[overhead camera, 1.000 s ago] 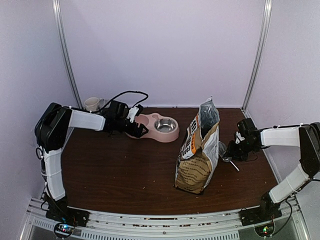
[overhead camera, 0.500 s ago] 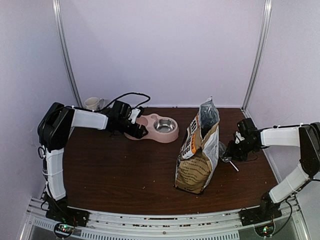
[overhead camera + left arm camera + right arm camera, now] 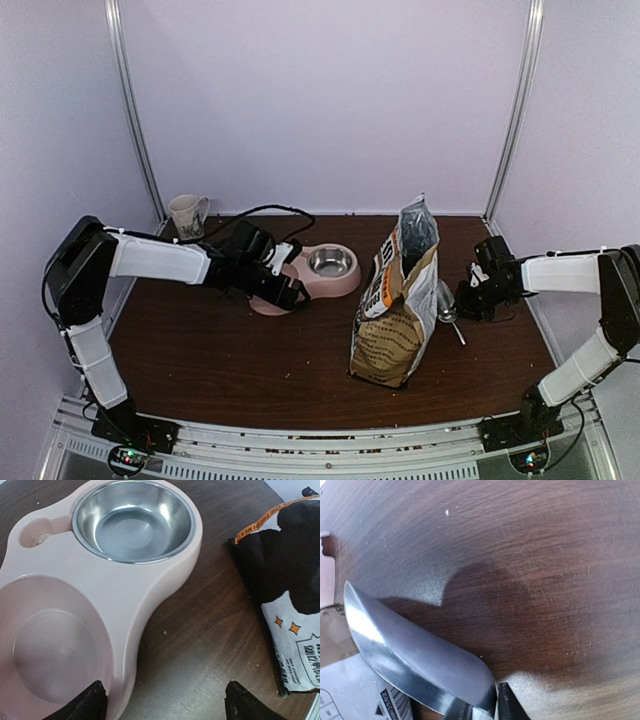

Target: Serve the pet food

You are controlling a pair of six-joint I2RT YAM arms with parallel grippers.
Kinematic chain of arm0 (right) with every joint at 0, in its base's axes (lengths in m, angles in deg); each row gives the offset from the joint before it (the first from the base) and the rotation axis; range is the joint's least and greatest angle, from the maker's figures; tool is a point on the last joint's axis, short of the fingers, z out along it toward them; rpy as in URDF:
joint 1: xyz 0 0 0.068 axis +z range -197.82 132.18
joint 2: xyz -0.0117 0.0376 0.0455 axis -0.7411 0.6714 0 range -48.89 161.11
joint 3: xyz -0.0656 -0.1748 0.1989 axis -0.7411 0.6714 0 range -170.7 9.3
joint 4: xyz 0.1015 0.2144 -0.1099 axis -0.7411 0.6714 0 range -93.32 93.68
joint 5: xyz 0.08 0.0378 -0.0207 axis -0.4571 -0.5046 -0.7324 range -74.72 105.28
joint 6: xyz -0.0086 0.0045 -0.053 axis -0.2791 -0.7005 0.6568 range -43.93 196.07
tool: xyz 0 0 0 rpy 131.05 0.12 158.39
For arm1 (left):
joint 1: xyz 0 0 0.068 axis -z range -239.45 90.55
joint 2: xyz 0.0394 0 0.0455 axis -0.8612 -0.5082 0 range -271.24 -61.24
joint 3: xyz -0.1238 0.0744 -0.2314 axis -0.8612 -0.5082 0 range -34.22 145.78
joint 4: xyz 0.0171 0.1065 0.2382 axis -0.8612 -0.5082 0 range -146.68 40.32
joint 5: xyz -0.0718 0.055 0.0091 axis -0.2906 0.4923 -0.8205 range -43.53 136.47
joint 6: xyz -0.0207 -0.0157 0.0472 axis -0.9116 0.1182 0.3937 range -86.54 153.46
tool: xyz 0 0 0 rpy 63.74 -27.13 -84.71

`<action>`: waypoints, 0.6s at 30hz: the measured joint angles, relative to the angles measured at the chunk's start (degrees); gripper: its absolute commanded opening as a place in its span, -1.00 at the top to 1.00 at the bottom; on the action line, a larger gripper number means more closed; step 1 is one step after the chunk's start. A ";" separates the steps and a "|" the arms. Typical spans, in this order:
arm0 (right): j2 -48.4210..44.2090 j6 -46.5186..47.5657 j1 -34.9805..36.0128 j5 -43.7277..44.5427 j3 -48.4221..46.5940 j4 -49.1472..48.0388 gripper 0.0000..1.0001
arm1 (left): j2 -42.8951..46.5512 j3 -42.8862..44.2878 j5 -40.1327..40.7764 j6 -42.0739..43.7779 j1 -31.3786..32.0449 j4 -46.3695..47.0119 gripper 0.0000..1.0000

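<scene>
Left gripper wide open, one finger over pink double bowl rim; right gripper pinched on metal spoon; pet food unseen — paper bag upright, mouth up

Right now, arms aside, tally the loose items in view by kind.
Pink double bowl: 1
Pet food bag: 1
Metal scoop: 1
Mug: 1
Total: 4
</scene>
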State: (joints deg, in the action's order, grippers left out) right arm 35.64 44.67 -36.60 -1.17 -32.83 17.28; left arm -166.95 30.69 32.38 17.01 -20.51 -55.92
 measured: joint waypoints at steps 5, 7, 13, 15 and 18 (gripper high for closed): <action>-0.74 -0.35 0.00 0.02 0.22 -0.68 1.00 | 8.70 -5.97 1.86 -4.07 1.14 0.09 -0.71; -1.31 -0.46 0.00 0.07 0.46 -1.14 1.00 | 13.11 -7.85 3.80 -5.05 1.11 0.20 -0.71; -4.15 -1.81 0.00 0.87 2.78 -1.95 1.00 | 28.76 -12.90 10.56 -6.01 1.14 1.31 -0.73; -6.43 -2.32 0.00 1.27 3.41 -1.75 1.00 | 34.64 -14.75 12.94 -6.01 1.14 1.44 -0.74; -12.61 -3.76 0.00 1.97 3.87 -0.72 1.00 | 42.64 -15.93 15.43 -6.10 1.16 1.18 -0.69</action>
State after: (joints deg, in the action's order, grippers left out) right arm 23.03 40.91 -36.60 0.80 -28.96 16.56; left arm -124.31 14.75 47.81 10.91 -19.36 -54.74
